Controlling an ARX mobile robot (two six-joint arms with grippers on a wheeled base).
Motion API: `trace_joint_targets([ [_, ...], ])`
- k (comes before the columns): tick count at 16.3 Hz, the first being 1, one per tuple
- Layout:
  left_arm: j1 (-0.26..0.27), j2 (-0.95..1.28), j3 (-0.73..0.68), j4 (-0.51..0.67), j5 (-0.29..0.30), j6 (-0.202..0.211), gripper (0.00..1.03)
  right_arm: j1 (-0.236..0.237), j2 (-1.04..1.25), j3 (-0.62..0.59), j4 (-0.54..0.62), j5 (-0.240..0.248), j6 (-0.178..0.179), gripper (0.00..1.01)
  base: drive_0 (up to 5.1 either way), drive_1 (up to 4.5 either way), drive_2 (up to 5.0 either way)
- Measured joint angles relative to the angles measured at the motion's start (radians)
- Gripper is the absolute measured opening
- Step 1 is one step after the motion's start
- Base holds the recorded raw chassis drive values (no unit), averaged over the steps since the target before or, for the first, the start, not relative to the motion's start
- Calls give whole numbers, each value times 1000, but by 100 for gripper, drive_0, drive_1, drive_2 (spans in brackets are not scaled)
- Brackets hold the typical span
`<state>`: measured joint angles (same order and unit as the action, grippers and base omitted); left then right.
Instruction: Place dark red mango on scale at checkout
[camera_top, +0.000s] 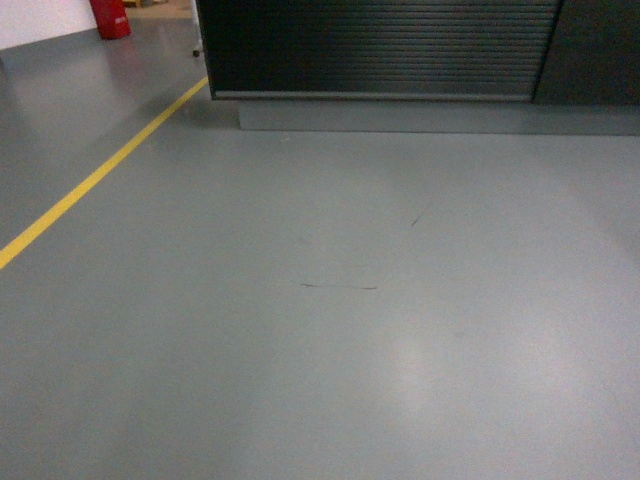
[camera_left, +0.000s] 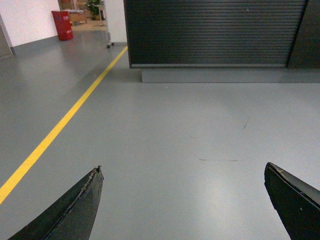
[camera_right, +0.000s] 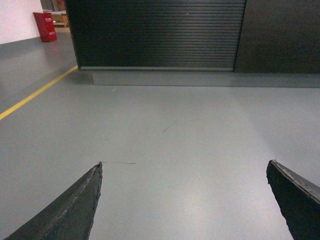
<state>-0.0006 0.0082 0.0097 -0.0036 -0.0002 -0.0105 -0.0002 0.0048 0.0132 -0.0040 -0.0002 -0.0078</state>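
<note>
A bare grey floor (camera_top: 330, 330) fills most of every view, crossed by a yellow line (camera_top: 95, 180) off to the left and ending ahead at the checkout (camera_top: 380, 50), whose dark ribbed-slat front stands on a grey plinth. A red container (camera_top: 110, 18) sits far beyond the line, near the pale wall. The left gripper (camera_left: 182, 200) is spread wide with nothing between its fingers (camera_left: 75, 210); the right gripper (camera_right: 185, 200) is equally wide and empty. Both point forward over open floor, with the counter well ahead of them. Neither the dark red mango nor the scale appears in any view, and the counter top is out of frame. By my reading the task has hardly begun: the fruit is yet to be found and picked, then carried to the scale and set on it.
</note>
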Motion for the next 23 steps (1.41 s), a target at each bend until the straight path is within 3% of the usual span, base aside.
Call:
trace_joint_targets([
  [23, 0, 0, 0, 0, 0, 0, 98, 0, 0, 0, 0, 0, 0, 98, 0, 0, 0],
])
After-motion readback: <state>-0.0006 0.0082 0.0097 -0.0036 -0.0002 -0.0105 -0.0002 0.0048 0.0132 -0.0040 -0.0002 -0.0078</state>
